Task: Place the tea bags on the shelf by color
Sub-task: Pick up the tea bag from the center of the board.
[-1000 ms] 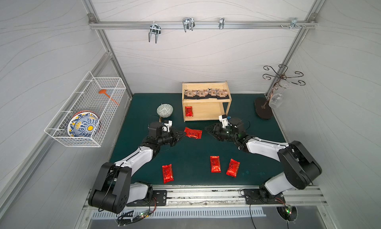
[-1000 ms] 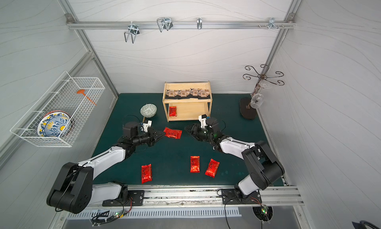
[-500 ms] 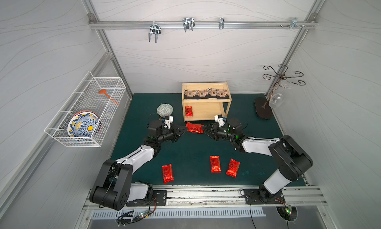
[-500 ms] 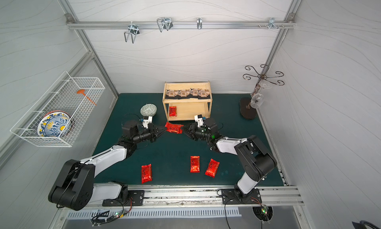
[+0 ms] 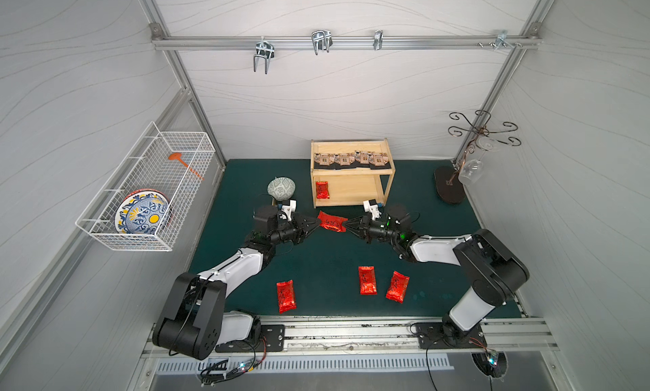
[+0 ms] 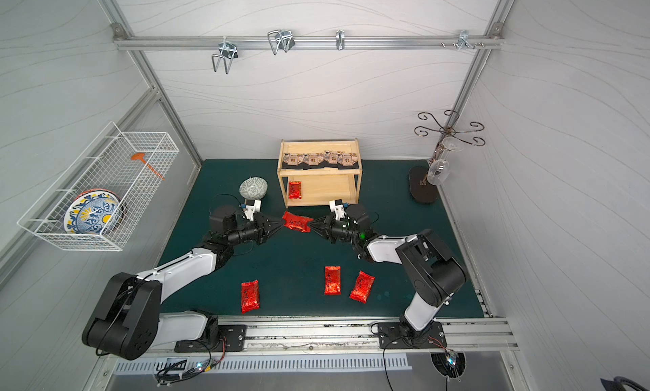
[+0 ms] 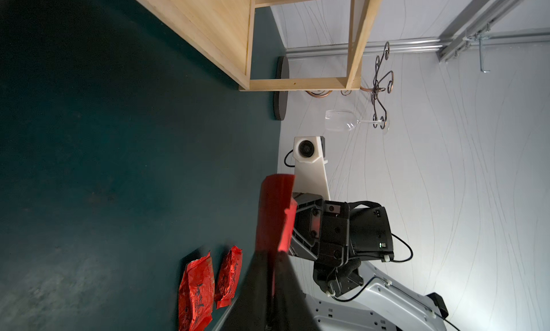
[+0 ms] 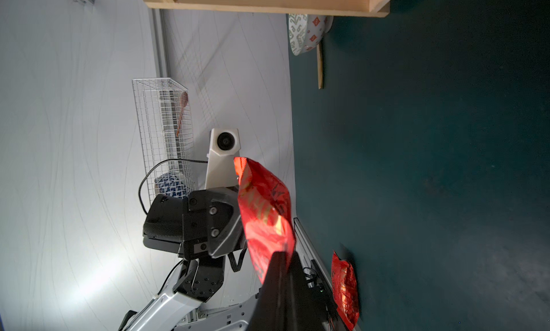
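Red tea bag hangs between both pincers, just in front of the shelf. Right pincer is clamped on one end. Left pincer is at the other end, grip unclear. Risk: opposing pull tears the foil, or it drops onto the tabletop.

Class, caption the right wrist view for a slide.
The right end effector grips a red tea bag; the left end effector meets its far edge.

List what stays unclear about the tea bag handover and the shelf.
Left gripper, open or shut: too small in both top views, blurred in the left wrist view, tips behind the held red tea bag in the right wrist view.
Beige tea bags: print too small in both top views; neither wrist view shows the top of the shelf.
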Controlling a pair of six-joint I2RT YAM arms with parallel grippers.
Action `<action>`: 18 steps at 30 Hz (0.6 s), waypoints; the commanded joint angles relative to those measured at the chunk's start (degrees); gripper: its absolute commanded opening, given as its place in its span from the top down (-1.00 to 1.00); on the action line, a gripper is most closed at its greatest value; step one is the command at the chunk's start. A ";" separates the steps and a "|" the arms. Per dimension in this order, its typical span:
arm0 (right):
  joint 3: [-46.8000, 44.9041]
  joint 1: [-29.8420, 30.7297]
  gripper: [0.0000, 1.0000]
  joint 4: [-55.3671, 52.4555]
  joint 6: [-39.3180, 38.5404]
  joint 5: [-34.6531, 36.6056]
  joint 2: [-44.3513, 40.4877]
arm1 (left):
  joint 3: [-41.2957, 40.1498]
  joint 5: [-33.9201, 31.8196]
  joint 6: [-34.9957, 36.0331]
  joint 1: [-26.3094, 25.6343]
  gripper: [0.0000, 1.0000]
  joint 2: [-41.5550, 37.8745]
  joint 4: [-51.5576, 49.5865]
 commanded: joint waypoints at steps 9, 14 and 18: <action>9.01 0.67 1.00 -27.42 -26.91 17.24 -10.85 | 6.25 -1.00 15.28 5.75 -0.15 -10.60 -24.57; 14.18 0.03 1.00 -31.52 -32.93 17.86 -7.29 | 6.23 -0.50 16.08 6.01 -0.14 -12.39 -26.78; 14.69 0.44 0.98 -28.65 -35.66 15.92 -4.51 | 7.36 -0.48 18.12 6.47 -0.13 -14.11 -30.18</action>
